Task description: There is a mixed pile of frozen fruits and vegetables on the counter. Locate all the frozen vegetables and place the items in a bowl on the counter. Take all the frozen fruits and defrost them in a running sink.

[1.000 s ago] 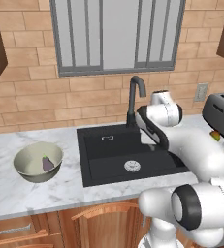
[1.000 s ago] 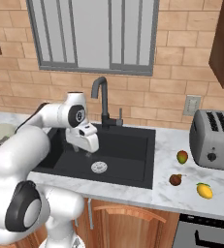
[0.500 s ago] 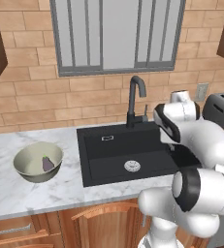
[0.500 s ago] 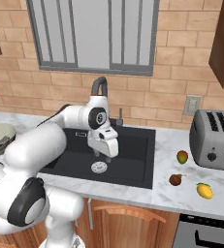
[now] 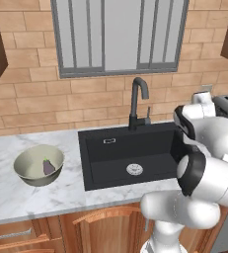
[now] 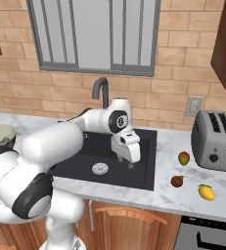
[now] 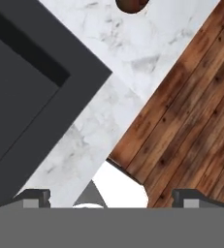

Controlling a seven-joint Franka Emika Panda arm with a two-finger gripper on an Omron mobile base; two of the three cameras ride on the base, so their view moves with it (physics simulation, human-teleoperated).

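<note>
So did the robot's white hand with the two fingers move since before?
Yes. The gripper has swung rightward across the black rectangular sink, away from the tall black curved tap and toward the toaster side.

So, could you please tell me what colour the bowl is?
The bowl is pale grey-green, clearest in the left base view.

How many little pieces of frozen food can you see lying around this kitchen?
4. A purple-grey lump lies in the bowl. Three sit on the counter near the toaster: a red-yellow-green oval, a red-brown ball and a yellow-orange piece. The arm may hide others.
</note>
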